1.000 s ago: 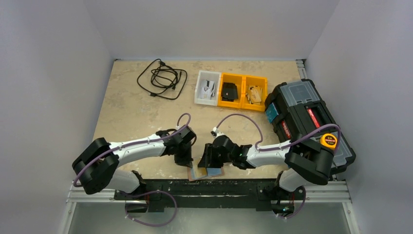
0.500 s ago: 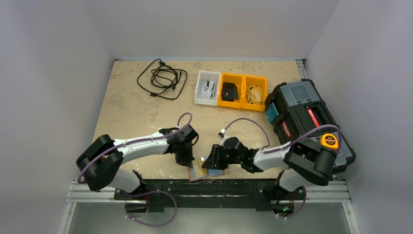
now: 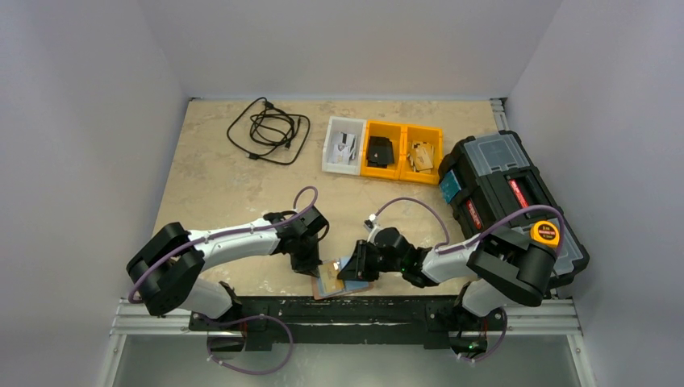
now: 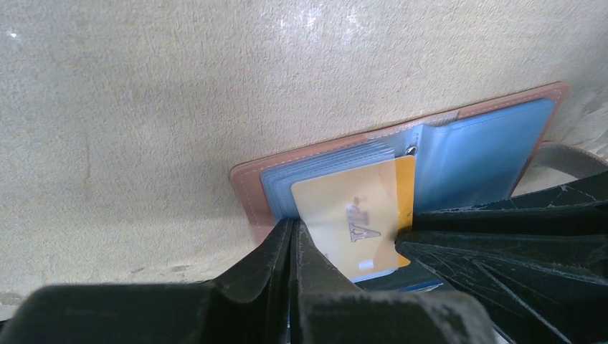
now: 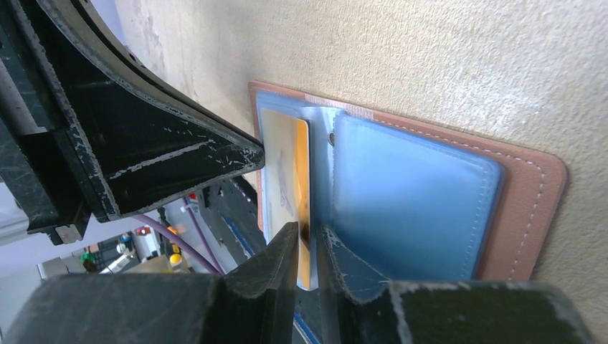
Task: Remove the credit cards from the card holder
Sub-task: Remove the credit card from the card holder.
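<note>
The reddish-brown card holder [image 3: 323, 289] lies open at the table's near edge, showing blue inner sleeves [image 5: 409, 193]. A yellow-orange credit card [image 4: 355, 215] sticks partway out of a sleeve; no grey-silver card shows. My right gripper [image 5: 310, 247] is closing on that card's [image 5: 287, 165] edge, one jaw at each face. My left gripper [image 4: 292, 247] is shut, its tips down against the holder's [image 4: 247, 186] left part beside the card. In the top view the left gripper [image 3: 310, 266] and right gripper [image 3: 348, 270] meet over the holder.
A black cable [image 3: 269, 129] lies at the back left. A white tray [image 3: 344, 145] and two yellow trays [image 3: 403, 151] stand at the back. A black toolbox [image 3: 504, 197] with a yellow tape measure [image 3: 546, 233] fills the right side. The holder [image 5: 530, 186] overhangs the table's front edge.
My right wrist has shifted to the right and turned, with its jaws staying at the holder. The left arm shifted slightly at first, then held still.
</note>
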Robot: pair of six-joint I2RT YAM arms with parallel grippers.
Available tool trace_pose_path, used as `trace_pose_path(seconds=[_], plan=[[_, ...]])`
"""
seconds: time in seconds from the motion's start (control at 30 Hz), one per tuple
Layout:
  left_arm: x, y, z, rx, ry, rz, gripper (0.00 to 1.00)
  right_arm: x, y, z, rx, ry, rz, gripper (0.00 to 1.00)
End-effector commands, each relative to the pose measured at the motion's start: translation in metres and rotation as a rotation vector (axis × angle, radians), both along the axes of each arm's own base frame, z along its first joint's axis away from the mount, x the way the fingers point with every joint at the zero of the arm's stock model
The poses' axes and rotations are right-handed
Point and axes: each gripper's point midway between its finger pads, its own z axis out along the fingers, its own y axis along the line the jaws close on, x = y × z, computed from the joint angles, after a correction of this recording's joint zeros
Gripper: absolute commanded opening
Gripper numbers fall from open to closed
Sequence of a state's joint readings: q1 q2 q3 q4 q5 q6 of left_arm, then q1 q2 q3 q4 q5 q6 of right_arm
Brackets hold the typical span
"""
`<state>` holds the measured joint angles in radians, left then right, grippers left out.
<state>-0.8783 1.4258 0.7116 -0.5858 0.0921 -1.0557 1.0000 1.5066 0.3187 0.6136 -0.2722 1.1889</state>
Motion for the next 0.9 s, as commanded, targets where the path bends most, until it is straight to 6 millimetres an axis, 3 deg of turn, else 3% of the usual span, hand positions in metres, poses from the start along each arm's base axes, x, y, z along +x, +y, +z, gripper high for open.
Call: trace_pose_path(seconds=[0.0, 0.2, 0.5, 0.67, 0.8, 0.87], plan=[[0.001, 0.017, -0.017, 0.100, -0.014, 0.012, 0.00, 0.004, 0.006, 0.006, 0.019, -0.023, 0.014, 0.13], [0.001, 0.019, -0.017, 0.115, -0.013, 0.013, 0.00, 0.005, 0.002, 0.001, -0.019, -0.017, 0.000, 0.01], [-0.002, 0.027, -0.019, 0.145, 0.004, 0.005, 0.00, 0.012, -0.029, -0.010, -0.145, -0.041, -0.103, 0.00], [-0.001, 0.029, -0.020, 0.145, 0.003, 0.009, 0.00, 0.011, -0.036, -0.011, -0.157, -0.046, -0.115, 0.00], [0.000, 0.027, -0.021, 0.143, 0.002, 0.009, 0.00, 0.008, -0.026, -0.008, -0.120, -0.054, -0.066, 0.24], [0.001, 0.026, -0.022, 0.139, 0.001, 0.010, 0.00, 0.007, -0.021, -0.012, -0.114, -0.043, -0.046, 0.29]])
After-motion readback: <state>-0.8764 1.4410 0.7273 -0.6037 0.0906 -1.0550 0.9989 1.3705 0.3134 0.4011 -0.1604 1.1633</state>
